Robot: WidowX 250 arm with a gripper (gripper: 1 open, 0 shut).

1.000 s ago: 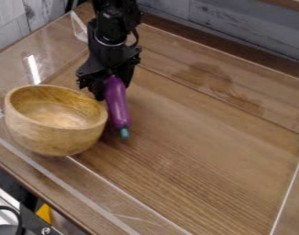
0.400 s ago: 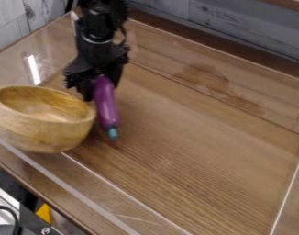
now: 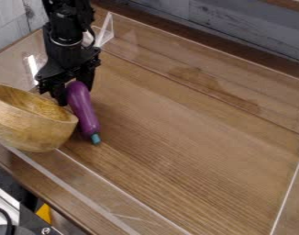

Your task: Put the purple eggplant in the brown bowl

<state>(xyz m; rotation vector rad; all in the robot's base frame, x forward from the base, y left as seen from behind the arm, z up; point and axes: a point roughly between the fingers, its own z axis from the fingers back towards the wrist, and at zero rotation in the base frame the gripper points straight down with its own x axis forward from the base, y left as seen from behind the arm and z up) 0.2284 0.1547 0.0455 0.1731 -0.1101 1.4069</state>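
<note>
The purple eggplant (image 3: 83,112) hangs tilted at the left of the frame, its upper end clenched between the jaws of the black gripper (image 3: 69,85) and its teal stem tip at the bottom, low over the worktop (image 3: 189,138) or touching it; which, I cannot tell. It sits just right of the brown bowl (image 3: 29,117), close against the bowl's right wall and outside the rim, not within the honey-coloured hollow.

Compared with a second ago, the gripper and eggplant have shifted toward the left of the frame, and the bowl has slid that way too: it stood whole in the lower left before, whereas now its left part is cut off by the frame edge. The eggplant keeps much the same slant as before, stem end lowest.

The worktop is brown wood-grain board, with a darker brown patch toward the upper right. A clear plastic barrier (image 3: 177,41) edges it, its near rim running across the lower part of the frame and its far panel standing at the back. Behind that, at the upper right, is a grey weathered plank wall (image 3: 250,23).
</note>
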